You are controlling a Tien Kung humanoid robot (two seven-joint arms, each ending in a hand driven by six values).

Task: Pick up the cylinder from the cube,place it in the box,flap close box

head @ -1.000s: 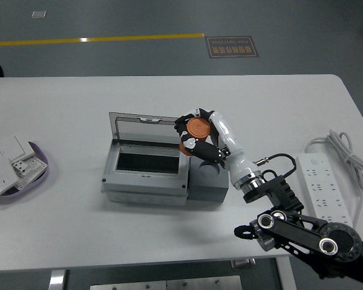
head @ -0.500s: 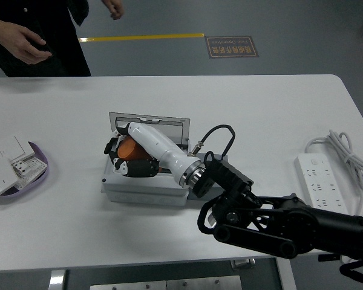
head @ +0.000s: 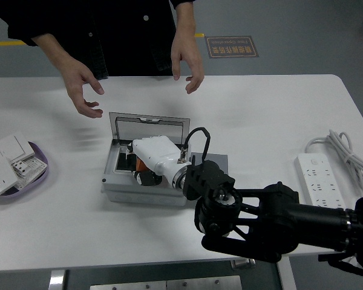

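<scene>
Worktop (head: 278, 103): white, carrying everything.
Person: two bare hands (head: 85, 90) hovered open beyond the box.
Grey plastic box (head: 146, 192): clear lid upright.
Right robot hand (head: 146, 163): inside box; grip unclear.
Orange cylinder (head: 138, 164): in box.

cylinder (head: 137, 164): orange, only a sliver visible, inside box cavity | box (head: 118, 186): grey, rectangular, mid-table; hinged lid (head: 148, 127) raised upright at far edge, clear panel | cube (head: 219, 160): grey, touching box right side, mostly hidden
</scene>
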